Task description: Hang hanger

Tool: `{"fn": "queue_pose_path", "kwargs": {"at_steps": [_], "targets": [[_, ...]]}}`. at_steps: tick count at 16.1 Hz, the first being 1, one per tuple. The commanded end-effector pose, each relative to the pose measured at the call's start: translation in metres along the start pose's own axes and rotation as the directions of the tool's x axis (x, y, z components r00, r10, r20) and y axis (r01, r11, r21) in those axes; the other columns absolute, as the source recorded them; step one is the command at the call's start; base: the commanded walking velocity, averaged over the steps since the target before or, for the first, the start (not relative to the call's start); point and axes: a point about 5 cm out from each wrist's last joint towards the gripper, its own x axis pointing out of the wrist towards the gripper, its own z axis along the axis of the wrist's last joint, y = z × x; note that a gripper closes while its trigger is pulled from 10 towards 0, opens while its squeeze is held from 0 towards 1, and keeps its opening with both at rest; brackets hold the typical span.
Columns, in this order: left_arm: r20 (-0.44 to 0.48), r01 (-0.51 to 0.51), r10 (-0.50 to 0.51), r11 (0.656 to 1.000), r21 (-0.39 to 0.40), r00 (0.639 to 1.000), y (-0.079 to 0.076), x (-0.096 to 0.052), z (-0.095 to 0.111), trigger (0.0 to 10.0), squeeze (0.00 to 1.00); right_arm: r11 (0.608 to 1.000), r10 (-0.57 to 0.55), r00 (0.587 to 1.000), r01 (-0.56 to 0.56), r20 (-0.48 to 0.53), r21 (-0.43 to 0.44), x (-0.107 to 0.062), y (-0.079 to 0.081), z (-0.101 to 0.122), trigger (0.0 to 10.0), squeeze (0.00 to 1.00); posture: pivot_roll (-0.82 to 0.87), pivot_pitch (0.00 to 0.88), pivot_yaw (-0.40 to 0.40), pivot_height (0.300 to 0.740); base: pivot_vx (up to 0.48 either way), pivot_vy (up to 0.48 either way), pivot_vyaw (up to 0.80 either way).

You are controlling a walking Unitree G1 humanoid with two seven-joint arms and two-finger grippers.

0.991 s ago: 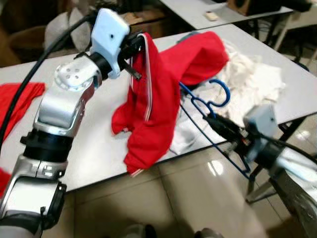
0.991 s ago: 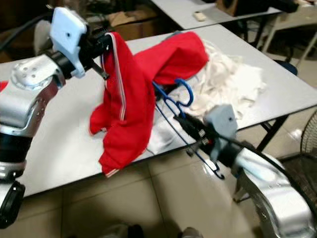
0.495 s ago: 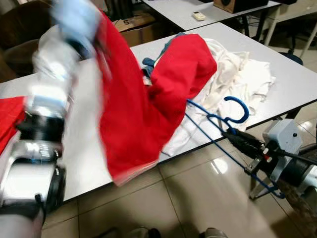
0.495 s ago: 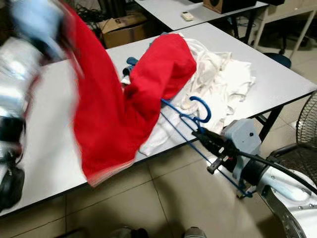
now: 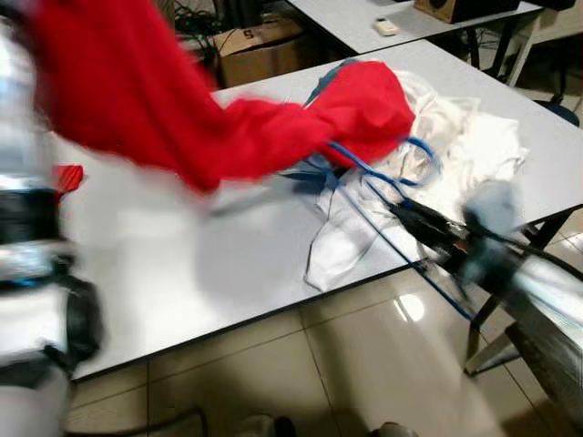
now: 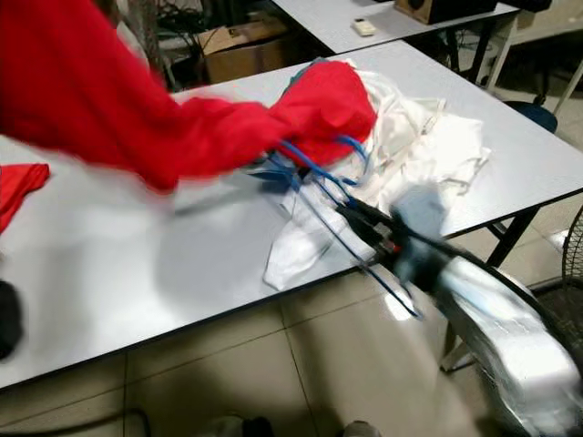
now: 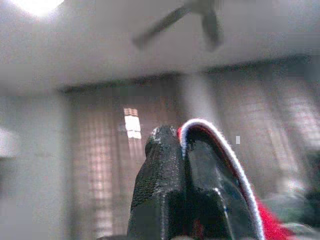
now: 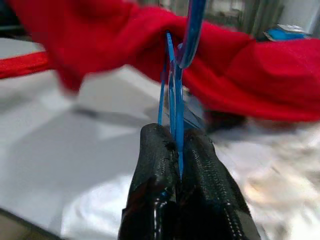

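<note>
Your right gripper (image 8: 177,165) pinched the blue hanger (image 5: 364,173) at frame centre; left gripper (image 7: 182,165) fingers pinched the red garment (image 5: 137,91), upper left. Hanging remained undone.

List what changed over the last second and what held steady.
The left gripper has hauled the red garment up and to the robot's left, stretching it out above the table. The right gripper has held the blue hanger nearly still, its hook now against the red cloth. Both grips stayed shut; the white clothes stayed heaped.
</note>
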Motion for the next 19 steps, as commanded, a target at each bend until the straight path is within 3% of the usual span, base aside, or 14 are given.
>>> {"fn": "queue_pose_path", "kwargs": {"at_steps": [1, 4, 5, 6, 8, 10, 11, 12, 13, 14, 15, 16, 18, 19], "targets": [[0.087, 0.048, -0.045, 0.998, -0.033, 0.995, -0.005, 0.003, 0.017, 0.0, 0.0, 1.0, 0.018, 0.999, -0.017, 0.034, -0.018, 0.016, -0.003, 0.002, 10.0, 0.0, -0.17, 0.047, 0.142, 0.74, 0.0, 0.0, 0.0], [0.143, 0.058, -0.057, 0.998, -0.005, 0.988, -0.002, 0.001, 0.027, 0.0, 0.0, 0.99, 0.113, 0.981, -0.097, 0.161, -0.103, 0.077, -0.005, 0.042, 10.0, 0.0, -0.15, 0.052, 0.128, 0.74, 0.0, 0.0, 0.0], [0.174, 0.038, -0.038, 0.999, 0.003, 0.984, 0.003, 0.0, 0.034, 0.0, 0.0, 0.978, 0.191, 0.934, -0.156, 0.303, -0.137, 0.1, 0.002, 0.084, 10.0, 0.0, -0.14, 0.053, 0.114, 0.74, 0.0, 0.0, 0.0], [0.21, 0.053, -0.052, 0.999, -0.001, 0.976, 0.003, -0.002, 0.041, 0.0, 0.0, 0.983, 0.179, 0.89, -0.147, 0.42, -0.108, 0.11, 0.001, 0.112, 10.0, 0.0, -0.13, 0.054, 0.093, 0.74, 0.0, 0.0, 0.0], [0.268, 0.101, -0.096, 0.995, -0.004, 0.959, -0.002, -0.006, 0.053, 0.0, 0.0, 0.993, 0.115, 0.916, -0.097, 0.385, -0.067, 0.123, -0.006, 0.101, 10.0, 0.0, -0.12, 0.056, 0.085, 0.74, 0.0, 0.0, 0.0], [0.315, 0.153, -0.135, 0.988, -0.031, 0.939, -0.009, -0.011, 0.061, 0.0, 0.0, 0.991, 0.133, 0.982, -0.127, 0.133, -0.053, 0.132, -0.005, 0.043, 10.0, 0.0, -0.12, 0.059, 0.082, 0.74, 0.0, 0.0, 0.0], [0.319, 0.161, -0.142, 0.986, -0.035, 0.937, -0.01, -0.012, 0.062, 0.0, 0.0, 0.99, 0.14, 0.985, -0.137, 0.103, -0.044, 0.133, -0.004, 0.036, 10.0, 0.0, -0.12, 0.059, 0.082, 0.74, 0.0, 0.0, 0.0], [0.311, 0.22, -0.196, 0.975, -0.043, 0.93, -0.019, -0.013, 0.062, 0.0, 0.0, 0.985, 0.156, 0.985, -0.161, -0.079, -0.06, 0.128, -0.002, -0.003, 10.0, 0.0, -0.11, 0.059, 0.079, 0.74, 0.0, 0.0, 0.0], [0.286, 0.28, -0.253, 0.958, -0.055, 0.924, -0.028, -0.014, 0.059, 0.0, 0.0, 0.982, 0.165, 0.97, -0.179, -0.178, -0.064, 0.121, -0.001, -0.026, 10.0, 0.0, -0.12, 0.057, 0.08, 0.74, 0.0, 0.0, 0.0], [0.204, 0.391, -0.369, 0.917, -0.08, 0.907, -0.044, -0.018, 0.048, 0.0, 0.0, 0.98, 0.163, 0.963, -0.184, -0.215, -0.082, 0.11, -0.004, -0.036, 10.0, 0.0, -0.12, 0.055, 0.084, 0.74, 0.0, 0.0, 0.0], [0.03, 0.536, -0.535, 0.843, -0.048, 0.844, -0.065, -0.029, 0.025, 0.0, 0.0, 0.981, 0.146, 0.962, -0.171, -0.23, -0.092, 0.095, -0.012, -0.04, 10.0, 0.0, -0.12, 0.054, 0.087, 0.74, 0.0, 0.0, 0.0], [-0.047, 0.6, -0.6, 0.8, -0.009, 0.799, -0.073, -0.037, 0.013, 0.0, 0.0, 0.983, 0.137, 0.964, -0.16, -0.227, -0.086, 0.085, -0.019, -0.038, 10.0, 0.0, -0.13, 0.053, 0.097, 0.74, 0.0, 0.0, 0.0], [-0.113, 0.598, -0.597, 0.801, -0.026, 0.795, -0.076, -0.04, 0.0, 0.0, 0.0, 0.962, 0.208, 0.956, -0.238, -0.209, -0.131, 0.061, -0.023, -0.023, 10.0, 0.0, -0.14, 0.052, 0.117, 0.74, 0.0, 0.0, 0.0], [-0.145, 0.607, -0.603, 0.795, -0.017, 0.785, -0.078, -0.038, -0.006, 0.0, 0.0, 0.932, 0.278, 0.934, -0.318, -0.224, -0.172, 0.043, -0.023, -0.013, 10.0, 0.0, -0.15, 0.05, 0.135, 0.74, 0.0, 0.0, 0.0]]}}
